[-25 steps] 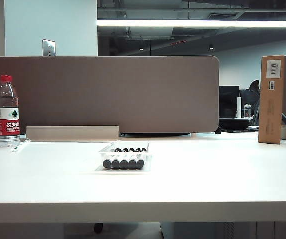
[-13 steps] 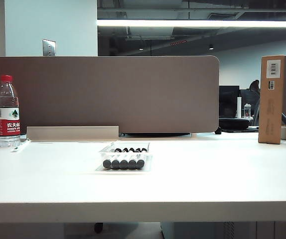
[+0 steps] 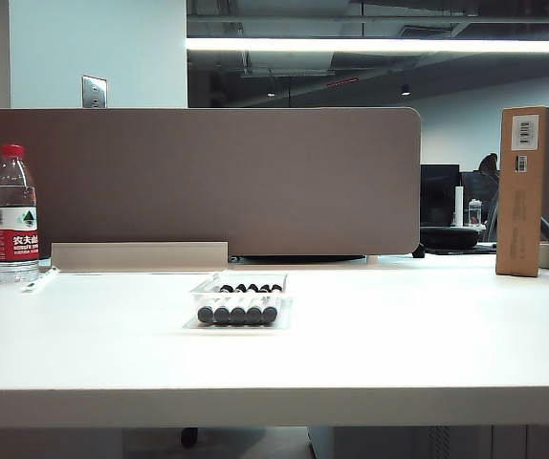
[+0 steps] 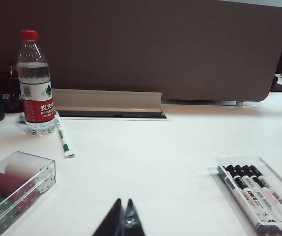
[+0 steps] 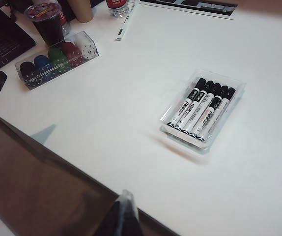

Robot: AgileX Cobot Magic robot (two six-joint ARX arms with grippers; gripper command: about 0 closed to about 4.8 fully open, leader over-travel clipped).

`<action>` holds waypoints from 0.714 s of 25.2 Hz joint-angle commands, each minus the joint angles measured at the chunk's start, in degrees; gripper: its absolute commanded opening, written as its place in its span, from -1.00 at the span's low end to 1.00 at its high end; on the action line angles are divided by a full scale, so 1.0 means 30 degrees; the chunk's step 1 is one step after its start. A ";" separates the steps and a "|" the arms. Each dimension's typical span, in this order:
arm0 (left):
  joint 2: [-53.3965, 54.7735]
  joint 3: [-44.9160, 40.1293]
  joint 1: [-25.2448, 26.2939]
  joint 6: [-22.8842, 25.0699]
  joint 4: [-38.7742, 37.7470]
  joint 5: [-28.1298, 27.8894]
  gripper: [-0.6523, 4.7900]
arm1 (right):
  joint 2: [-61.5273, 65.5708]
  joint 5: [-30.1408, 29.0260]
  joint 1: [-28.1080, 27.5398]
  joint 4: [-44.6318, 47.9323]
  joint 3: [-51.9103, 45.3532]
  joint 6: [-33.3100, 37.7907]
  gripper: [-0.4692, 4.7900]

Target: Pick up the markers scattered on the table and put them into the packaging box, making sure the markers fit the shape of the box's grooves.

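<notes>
The exterior camera sits low at the worktop's (image 3: 399,344) front edge, facing level toward the partition, with the packaging box (image 3: 239,302) mid-distance. The left wrist camera looks almost level across the worktop, the box (image 4: 259,196) near. The right wrist camera looks steeply down from off the edge; all three share the box (image 5: 204,110).

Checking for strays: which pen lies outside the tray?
The green-and-white pen beside the bottle; the five black-capped markers lie in the tray. Left gripper and right gripper hang shut, away from both.
</notes>
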 commanded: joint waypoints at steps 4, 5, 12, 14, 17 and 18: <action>-0.0007 0.0087 0.0350 0.0080 0.0095 0.0051 -0.78 | -0.0022 0.0015 0.0015 0.0233 0.0087 0.0015 -0.85; -0.0007 0.0087 0.0437 0.0080 0.0095 0.0058 -0.78 | -0.0022 0.0015 0.0015 0.0233 0.0087 0.0015 -0.85; -0.0007 0.0087 0.0678 0.0240 0.0073 0.0051 -0.78 | -0.0022 0.0015 0.0015 0.0233 0.0087 0.0015 -0.85; -0.0015 0.0087 0.0678 0.0240 -0.0058 0.0044 -0.78 | -0.0022 0.0015 0.0015 0.0233 0.0087 0.0015 -0.85; -0.0015 0.0087 0.0678 0.0233 -0.0306 0.0044 -0.78 | -0.0022 0.0015 0.0015 0.0233 0.0087 0.0015 -0.85; -0.0015 0.0087 0.0678 0.0240 -0.0474 0.0051 -0.78 | -0.0022 0.0015 0.0015 0.0233 0.0087 0.0015 -0.85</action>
